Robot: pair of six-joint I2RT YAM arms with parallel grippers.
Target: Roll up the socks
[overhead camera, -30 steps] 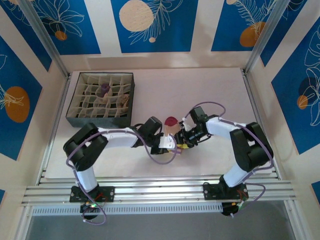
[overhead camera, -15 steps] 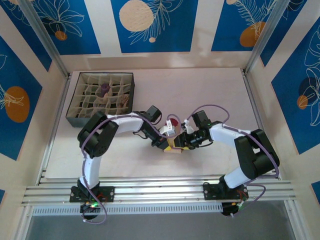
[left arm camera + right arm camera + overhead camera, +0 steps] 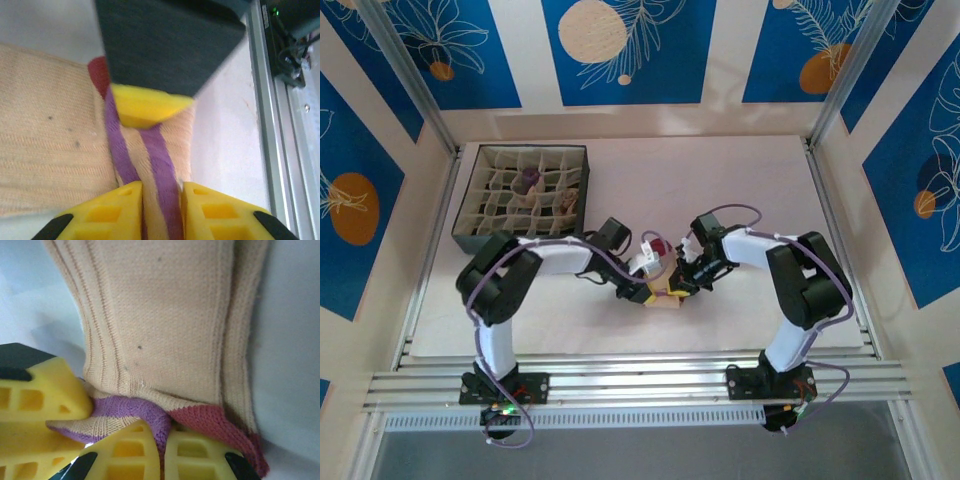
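A tan sock (image 3: 666, 298) with a dark-red toe (image 3: 655, 246) and a purple-striped cuff lies folded on the table between both arms. In the right wrist view my right gripper (image 3: 165, 450) is shut, pinching a fold of the purple cuff where it meets the red toe (image 3: 220, 422); the sock's tan body (image 3: 165, 315) stretches away. My left gripper (image 3: 162, 200) has its jaws slightly apart, and the striped cuff (image 3: 160, 155) lies flat between them. From above, the left gripper (image 3: 647, 272) and right gripper (image 3: 681, 277) meet tip to tip over the sock.
A dark divider box (image 3: 470, 238) stands at the back left, with a rolled purple sock (image 3: 527, 180) in one cell and something brownish (image 3: 571, 198) in another. The aluminium rail (image 3: 640, 380) runs along the near edge.
The right gripper has shut on the cuff fold. The left gripper, shut before, has parted its jaws a little. Both grippers stayed close together over the sock.
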